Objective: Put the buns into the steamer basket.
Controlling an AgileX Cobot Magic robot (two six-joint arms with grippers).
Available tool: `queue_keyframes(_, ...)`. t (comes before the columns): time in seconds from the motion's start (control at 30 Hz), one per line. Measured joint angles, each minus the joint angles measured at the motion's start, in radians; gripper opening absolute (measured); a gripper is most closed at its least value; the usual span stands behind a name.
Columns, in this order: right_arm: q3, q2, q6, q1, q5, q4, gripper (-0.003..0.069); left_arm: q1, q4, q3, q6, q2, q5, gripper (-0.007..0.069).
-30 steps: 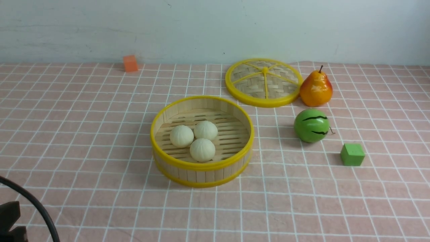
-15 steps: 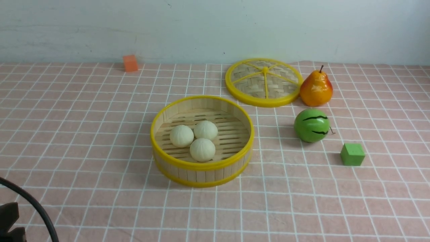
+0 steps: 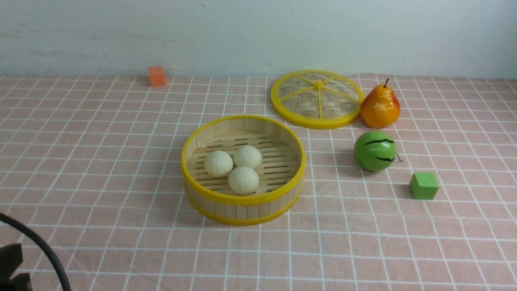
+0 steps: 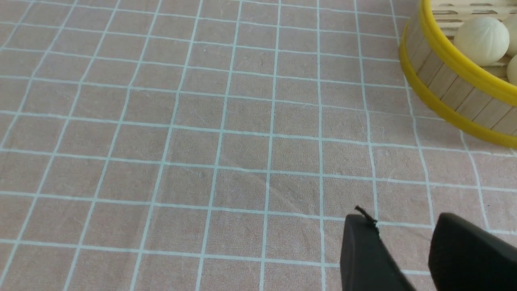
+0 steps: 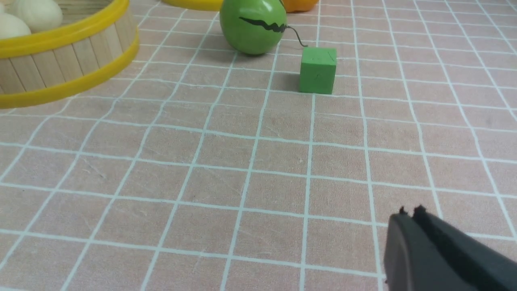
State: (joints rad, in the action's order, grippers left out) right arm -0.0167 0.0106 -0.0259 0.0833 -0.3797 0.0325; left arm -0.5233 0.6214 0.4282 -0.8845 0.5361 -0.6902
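Already done, by the look of it: three cream-white pleated round buns clustered on the slotted floor of the round bamboo-slat steamer basket with two yellow rim bands, touching one another, slightly off centre toward the basket's left and near wall. No bun seen on the pink checked cloth of the table outside the basket. To the basket's far right, a flat woven yellow-rimmed lid, an orange-yellow pear, a green striped melon toy and a green cube, the lid close by the basket wall, the others well apart from it. Far left of the basket, a small orange block.

Left pincer parted, nothing between its jaws, high over bare cloth on the basket's near left. Right pincer closed and empty, on the basket's near right, short of the green cube.

Best now: keep both arms clear of the basket, avoid nudging its rim, and hold the pincers away so the buns stay settled.
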Motion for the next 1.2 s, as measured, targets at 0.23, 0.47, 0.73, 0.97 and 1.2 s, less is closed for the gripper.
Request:
queue_keyframes(0.23, 0.0, 0.0, 0.003, 0.0, -0.001, 0.0, 0.001, 0.0, 0.0, 0.0, 0.0, 0.0, 0.0, 0.0238)
queue_keyframes(0.47, 0.0, 0.0, 0.003, 0.0, -0.001, -0.001, 0.0017, 0.005, -0.001, -0.03, 0.0, -0.145, -0.064, 0.0238)
queue_keyframes(0.73, 0.0, 0.0, 0.003, 0.0, -0.001, -0.001, 0.0027, 0.218, -0.165, -0.205, 0.029, -0.426, 0.4, 0.0216)
queue_keyframes(0.97, 0.0, 0.0, 0.004, 0.0, -0.001, 0.0, 0.0031, 0.437, -0.411, -0.445, 0.299, -0.546, 0.649, 0.016)
queue_keyframes(1.2, 0.0, 0.0, 0.005, 0.0, -0.001, 0.0, 0.0036, 0.459, -0.529, -0.459, 0.452, -0.546, 0.329, 0.0078)
